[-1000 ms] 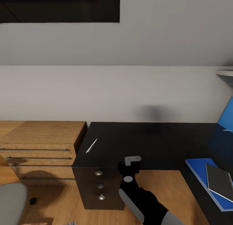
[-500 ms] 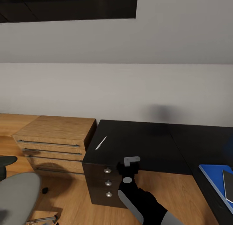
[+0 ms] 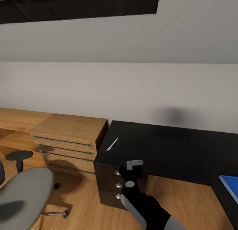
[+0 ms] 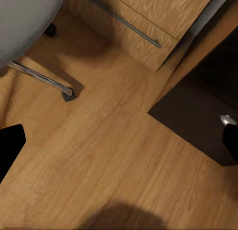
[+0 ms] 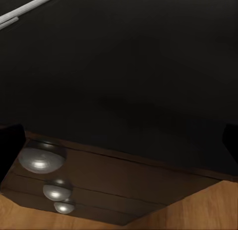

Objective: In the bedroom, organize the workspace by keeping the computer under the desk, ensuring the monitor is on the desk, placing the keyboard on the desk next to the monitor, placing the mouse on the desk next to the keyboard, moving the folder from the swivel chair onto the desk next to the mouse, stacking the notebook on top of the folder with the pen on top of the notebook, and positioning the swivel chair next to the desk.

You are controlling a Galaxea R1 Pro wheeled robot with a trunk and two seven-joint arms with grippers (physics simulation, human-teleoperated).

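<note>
The pen step is judged to be in hand: the pen [image 3: 112,144], a thin white stick, is seen lying on the glossy black bench [image 3: 155,147] at about eleven o'clock from the right pincer [image 3: 132,169], which is held at the bench's front edge above the silver drawer knobs [image 3: 117,172]. The right pincer's fingertips are seen wide apart at the frame edges of its wrist view, so it is spread and empty; the left pincer [image 4: 119,141] is likewise spread over the wooden floor [image 4: 99,155]. A further turn to the left is called for next. The folder [image 3: 230,187] lies at three o'clock, the swivel chair [image 3: 23,193] at nine. No writing can be read.
</note>
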